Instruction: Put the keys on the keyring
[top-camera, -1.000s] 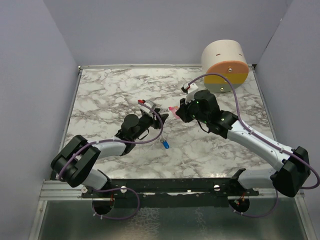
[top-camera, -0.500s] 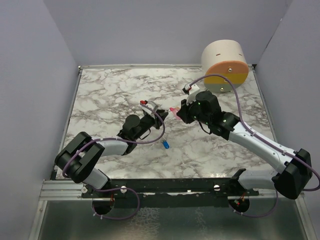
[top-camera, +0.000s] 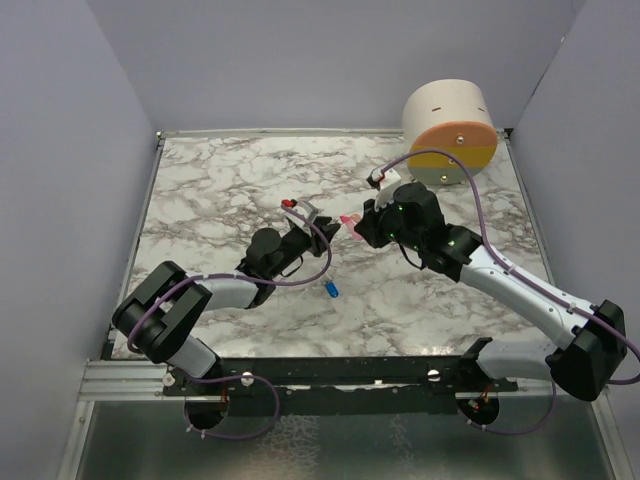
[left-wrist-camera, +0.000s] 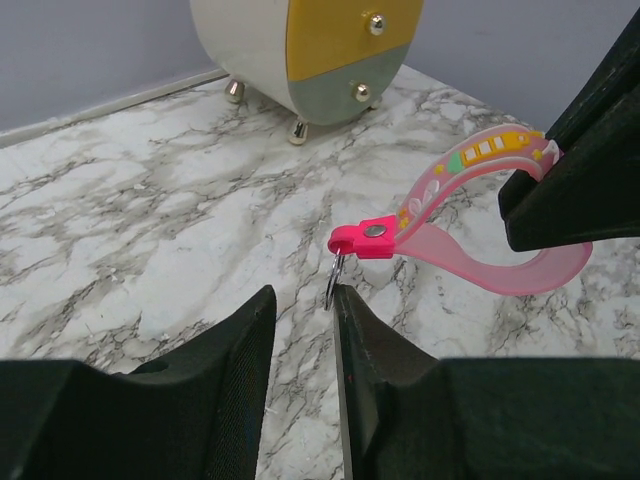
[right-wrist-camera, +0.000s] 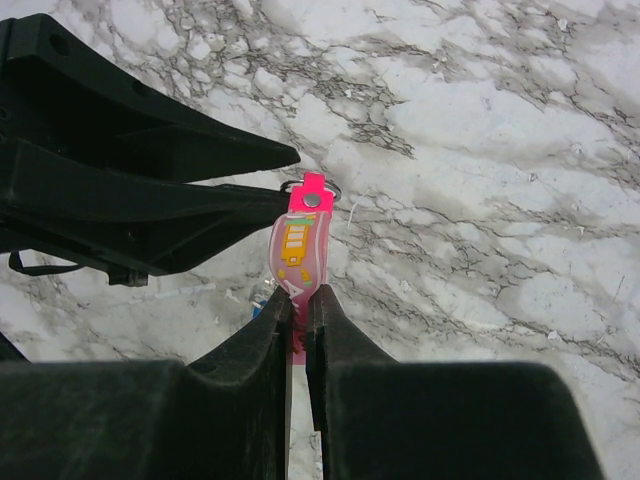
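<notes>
Clamping the keyring (right-wrist-camera: 300, 235) by its pink tag, the right gripper (right-wrist-camera: 298, 300) presents the ring to the left gripper (left-wrist-camera: 300, 300), jaws narrowly parted and empty, while the key (top-camera: 329, 290) lies on the worktop (top-camera: 220, 180).

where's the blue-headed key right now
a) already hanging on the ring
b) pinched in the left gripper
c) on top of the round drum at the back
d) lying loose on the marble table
d: the key lies by itself on the table, not on the keyring, whose pink tag the right gripper pinches.
</notes>
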